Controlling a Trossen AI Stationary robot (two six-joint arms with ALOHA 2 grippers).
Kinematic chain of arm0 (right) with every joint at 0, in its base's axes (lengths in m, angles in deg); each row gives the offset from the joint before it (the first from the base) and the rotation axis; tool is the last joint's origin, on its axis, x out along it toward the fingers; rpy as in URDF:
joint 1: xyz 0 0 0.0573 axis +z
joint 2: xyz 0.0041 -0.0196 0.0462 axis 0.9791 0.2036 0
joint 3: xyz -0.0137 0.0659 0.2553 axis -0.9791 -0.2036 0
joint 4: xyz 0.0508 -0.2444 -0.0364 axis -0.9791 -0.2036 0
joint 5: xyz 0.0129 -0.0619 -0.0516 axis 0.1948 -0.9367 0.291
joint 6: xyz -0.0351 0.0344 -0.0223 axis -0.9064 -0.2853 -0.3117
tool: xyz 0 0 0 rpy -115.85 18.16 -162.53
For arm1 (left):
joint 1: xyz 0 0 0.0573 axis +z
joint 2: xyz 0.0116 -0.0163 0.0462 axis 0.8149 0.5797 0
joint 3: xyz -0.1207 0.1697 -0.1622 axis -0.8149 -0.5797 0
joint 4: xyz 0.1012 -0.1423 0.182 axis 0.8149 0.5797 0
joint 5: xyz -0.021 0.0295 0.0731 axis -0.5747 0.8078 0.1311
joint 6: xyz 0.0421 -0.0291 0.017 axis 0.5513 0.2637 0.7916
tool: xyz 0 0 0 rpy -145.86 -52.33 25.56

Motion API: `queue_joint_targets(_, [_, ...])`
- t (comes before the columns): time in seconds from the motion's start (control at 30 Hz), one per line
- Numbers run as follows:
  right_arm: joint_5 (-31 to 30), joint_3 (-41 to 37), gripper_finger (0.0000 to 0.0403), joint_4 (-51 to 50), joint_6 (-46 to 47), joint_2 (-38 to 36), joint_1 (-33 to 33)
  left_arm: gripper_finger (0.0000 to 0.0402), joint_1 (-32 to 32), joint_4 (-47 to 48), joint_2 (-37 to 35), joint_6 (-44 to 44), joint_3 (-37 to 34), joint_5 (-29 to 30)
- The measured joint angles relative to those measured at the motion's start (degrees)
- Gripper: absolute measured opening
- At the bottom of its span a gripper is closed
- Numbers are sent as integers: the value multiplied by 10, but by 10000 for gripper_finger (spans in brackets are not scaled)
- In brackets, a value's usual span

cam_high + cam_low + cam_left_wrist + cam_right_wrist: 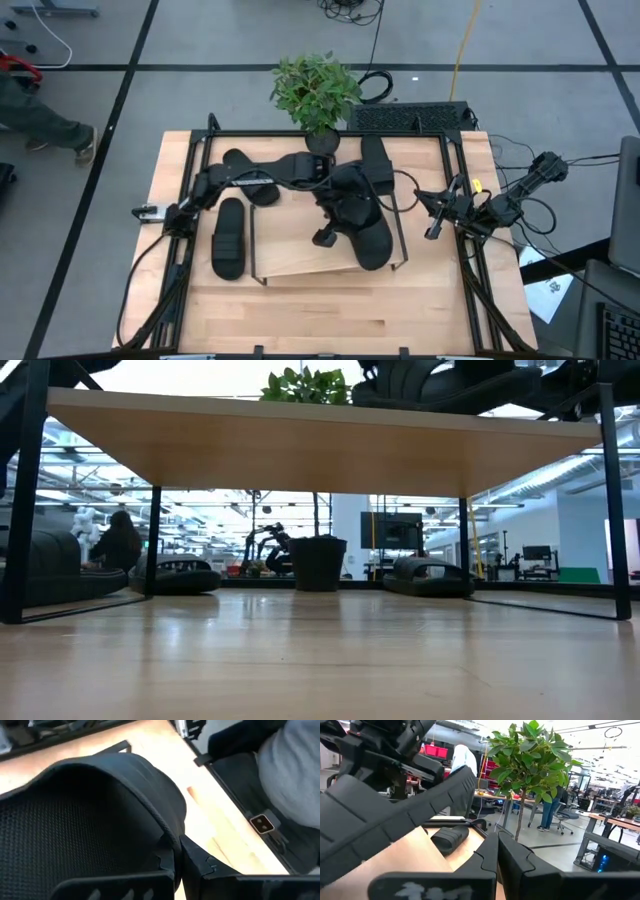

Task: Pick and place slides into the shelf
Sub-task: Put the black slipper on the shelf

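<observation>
Right now the shelf (300, 262), a low rack with a pale wood board and thin black wire end frames, sits mid-table with one matte black slide on its board: that slide (372, 240) lies toward the near right corner, under the left gripper, and a second slide (352, 190) sits on the tabletop behind the shelf. That gripper hangs over the slide on the board with its fingers pressed shut; whether they pinch anything I cannot tell, though the left wrist view shows them right against a ribbed strap band (100, 815). A third slide (229, 236) lies flat on the tabletop just left of the shelf, and a fourth slide (250, 178) rests behind it. A potted plant (316, 92) stands at the far edge. The right gripper (434, 226) waits beside the shelf's right frame, fingers closed and empty.
</observation>
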Motion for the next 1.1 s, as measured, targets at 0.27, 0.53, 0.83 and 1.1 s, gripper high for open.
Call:
queue_joint_targets(0.27, [0, 0, 0, 9, -9, 0, 0, 0, 25, -14, 13, -28, -6, -43])
queue_joint_targets(0.53, [0, 0, 0, 10, -11, 0, 0, 0, 22, -21, 25, -16, -6, -76])
queue_joint_targets(0.83, [0, 0, 0, 9, -10, 0, 0, 33, 19, -55, 32, -8, -7, -43])
queue_joint_targets(1.1, [0, 0, 0, 9, -9, 0, 0, 106, 17, -60, 32, -8, -7, -15])
